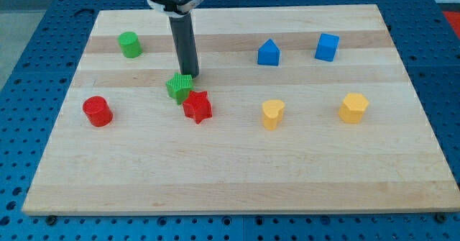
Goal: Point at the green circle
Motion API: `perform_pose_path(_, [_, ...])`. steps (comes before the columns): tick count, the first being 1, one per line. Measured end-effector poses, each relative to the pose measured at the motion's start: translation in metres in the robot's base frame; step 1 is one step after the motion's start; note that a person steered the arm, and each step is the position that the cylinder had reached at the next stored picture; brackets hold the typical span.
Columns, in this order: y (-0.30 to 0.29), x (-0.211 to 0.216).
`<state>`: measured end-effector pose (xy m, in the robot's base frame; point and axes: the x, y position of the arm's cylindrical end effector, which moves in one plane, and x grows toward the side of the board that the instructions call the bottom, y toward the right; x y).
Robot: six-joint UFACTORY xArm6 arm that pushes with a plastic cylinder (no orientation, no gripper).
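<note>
The green circle (pixel 130 44) is a short green cylinder at the view's upper left of the wooden board (pixel 237 176). My tip (pixel 191 76) is at the end of the dark rod, well to the right of and below the green circle. The tip stands just behind a green star (pixel 179 87) and looks to touch its top right edge. A red star (pixel 197 106) sits right against the green star on its lower right.
A red cylinder (pixel 97 111) is at the view's left. A blue house-shaped block (pixel 268 52) and a blue cube (pixel 326 47) sit at the upper right. A yellow heart (pixel 272 114) and a yellow hexagon (pixel 353 107) sit at the right.
</note>
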<state>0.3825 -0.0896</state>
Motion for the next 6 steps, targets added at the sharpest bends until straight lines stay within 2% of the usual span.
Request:
perform_pose_path(2, [-0.049,0.038])
perform_pose_path(3, [-0.049,0.043])
perform_pose_path(4, [-0.049,0.026])
perform_pose_path(6, [-0.049,-0.056])
